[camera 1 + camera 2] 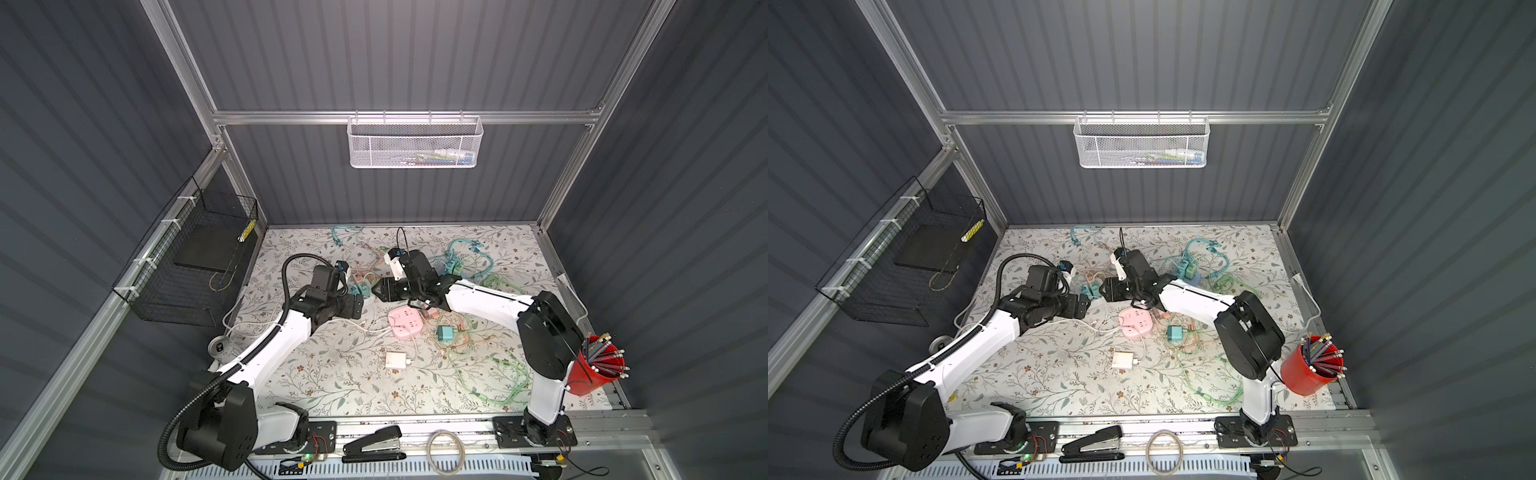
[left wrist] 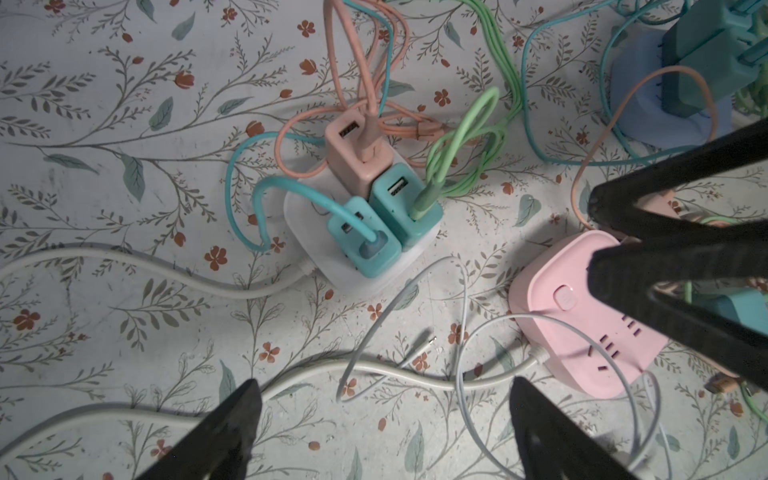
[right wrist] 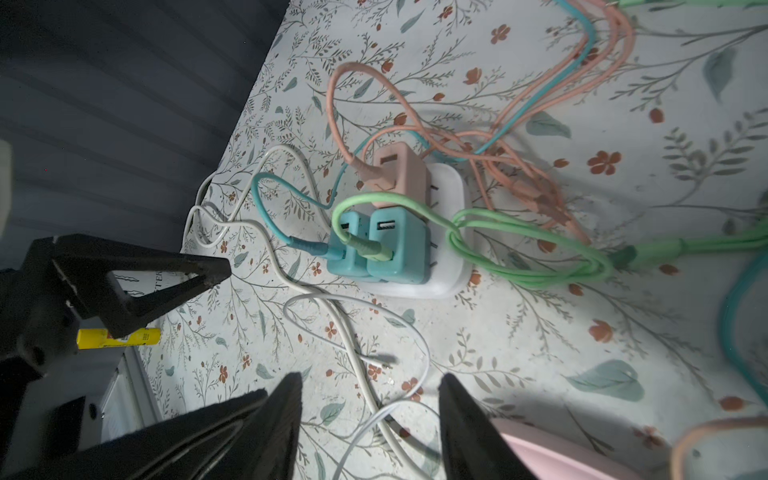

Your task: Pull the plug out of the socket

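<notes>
Floral-patterned table (image 1: 332,374) fills my screen, cables (image 3: 685,248) strewn across it. At roughly ten o'clock from the pink socket (image 1: 405,322) stands the white socket (image 2: 374,282), with a pink plug (image 2: 357,162) and two teal plugs (image 2: 405,208) seated upright in it, packed against one another. My left gripper (image 2: 384,384) hovers at about its six o'clock, fingers spread wide and holding nothing. My right gripper (image 3: 370,378) sits at its three o'clock, fingers parted and empty too, clear of the plugs. Behind the left arm a yellow object (image 3: 118,337) carries print too small for me to read, and the white letters (image 3: 160,277) near it are cut off.
</notes>
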